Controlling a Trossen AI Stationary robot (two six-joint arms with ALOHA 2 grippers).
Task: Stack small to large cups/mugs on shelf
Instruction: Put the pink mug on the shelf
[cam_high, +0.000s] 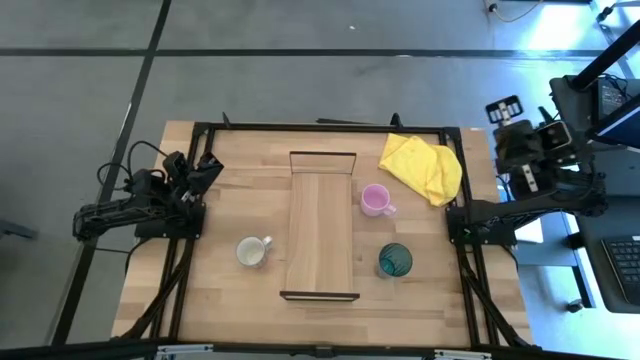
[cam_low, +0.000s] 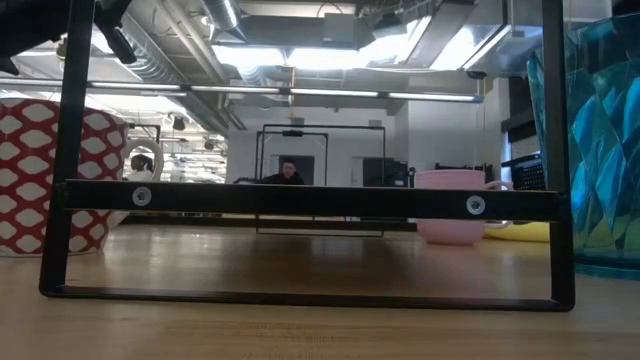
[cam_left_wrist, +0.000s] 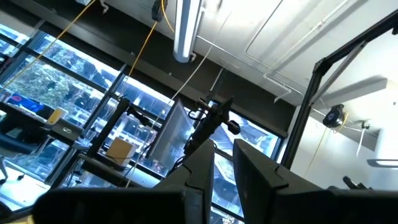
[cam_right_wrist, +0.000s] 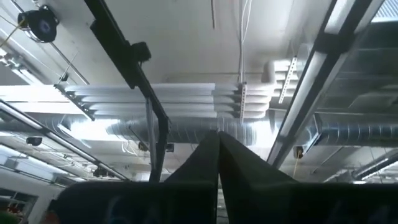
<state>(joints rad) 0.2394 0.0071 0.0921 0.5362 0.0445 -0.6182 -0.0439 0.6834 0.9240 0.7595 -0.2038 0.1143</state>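
Note:
The shelf lies mid-table, its dark end frame close up in the low view. A cream mug with a red pattern stands on the table left of the shelf. A pink mug and a teal handleless cup stand to its right. My left gripper waits over the table's left edge, pointing up, its fingers a narrow gap apart. My right gripper is in motion beyond the right edge, pointing up, shut and empty.
A crumpled yellow cloth lies at the far right corner, just beyond the pink mug. A black frame runs round the table's edges. A person sits in the room far behind the table.

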